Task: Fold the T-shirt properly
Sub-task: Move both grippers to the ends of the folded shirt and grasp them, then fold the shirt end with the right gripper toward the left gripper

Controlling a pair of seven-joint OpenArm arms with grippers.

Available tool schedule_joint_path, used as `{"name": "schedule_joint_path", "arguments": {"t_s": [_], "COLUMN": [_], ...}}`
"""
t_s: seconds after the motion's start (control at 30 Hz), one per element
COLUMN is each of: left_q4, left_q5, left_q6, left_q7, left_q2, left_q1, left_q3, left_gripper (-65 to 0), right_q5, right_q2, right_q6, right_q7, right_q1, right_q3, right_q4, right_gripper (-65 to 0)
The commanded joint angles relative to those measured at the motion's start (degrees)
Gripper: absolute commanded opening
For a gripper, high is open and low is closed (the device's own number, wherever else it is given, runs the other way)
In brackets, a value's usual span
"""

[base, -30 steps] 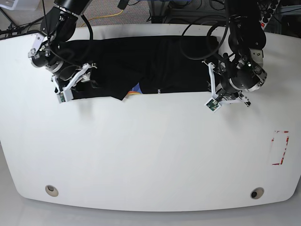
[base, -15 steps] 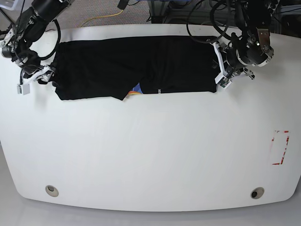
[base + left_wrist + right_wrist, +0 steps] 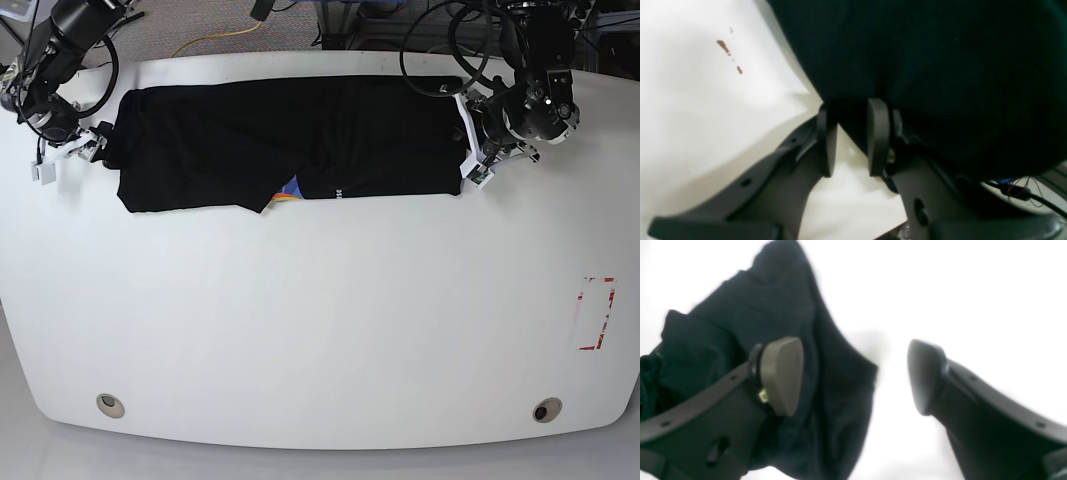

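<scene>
Right, I see the T-shirt (image 3: 290, 145) lying as a wide black band across the far part of the white table (image 3: 320, 330), a bit of coloured print (image 3: 287, 190) poking out at its near edge. My left gripper (image 3: 848, 136) sits at the shirt's edge, jaws narrowly apart with black cloth bunched between the fingers (image 3: 877, 133) — pinching the T-shirt. My right gripper (image 3: 853, 376) stands wide open at the opposite end, one finger over a rumpled sleeve corner, the other over bare table, holding nothing.
</scene>
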Motion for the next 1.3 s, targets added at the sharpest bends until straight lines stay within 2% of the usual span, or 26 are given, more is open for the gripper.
{"name": "schedule_joint_path", "arguments": {"t_s": [0.0,0.13,0.27,0.47,0.57,0.63,0.7,0.73,0.97,1.17,1.27], "left_q4": [-0.04,-0.39,-1.01,-1.18,-1.18,-1.18,-1.18,-1.18,-2.15,-4.17,-6.63], "left_q5": [-0.46,-0.37,2.35,5.08,6.31,7.63,8.06,8.06,8.06,8.06,8.06], "left_q6": [-0.06,-0.06,-0.06,-0.06,-0.06,-0.06,-0.06,-0.06,-0.06,-0.06,-0.06], "left_q7": [-0.55,-0.55,-0.55,-1.96,-4.07,-4.33,-4.33,-4.33,-4.24,-4.42,-4.42], "left_q2": [-0.44,-0.44,-0.36,-0.27,-0.09,-0.01,0.17,0.87,1.67,4.83,6.59], "left_q1": [-0.37,-0.37,-0.46,-0.46,-0.46,-0.55,-0.63,-0.63,-2.57,-4.33,-5.03], "left_q3": [-0.17,-0.17,-0.26,-0.26,-0.17,0.01,0.1,0.1,0.18,0.18,0.1], "left_gripper": [-51.7,-51.7,-51.7,-51.7,-51.7,-51.7,-51.7,-51.7,-51.7,-51.7,-51.7], "right_q5": [0.92,0.75,0.75,0.66,0.66,0.75,1.1,1.1,1.1,1.19,1.27], "right_q2": [-1.03,-4.72,-6.56,-9.2,-9.29,-9.29,-9.11,-9.03,-9.11,-9.47,-11.58], "right_q6": [0.34,0.34,0.34,0.34,0.34,0.34,0.34,0.34,0.34,0.34,0.34], "right_q7": [0.17,-0.1,-0.18,-0.1,0.08,0.08,0.08,0.08,-0.36,-1.41,-3.96], "right_q1": [-0.6,-1.13,-2.36,-2.27,-2.27,-2.27,-2.27,-2.27,-4.29,-6.76,-6.84], "right_q3": [0.21,-0.14,-5.06,-6.47,-6.82,-6.56,-6.56,-6.56,-6.47,-6.82,-6.65], "right_q4": [1.05,3.51,7.2,9.49,9.49,9.49,9.58,9.66,19.33,28.83,31.38], "right_gripper": [-18.2,-18.2,-18.2,-20.1,-33.0,-49.3,-61.4,-65.0,-65.0,-65.0,-65.0]}}
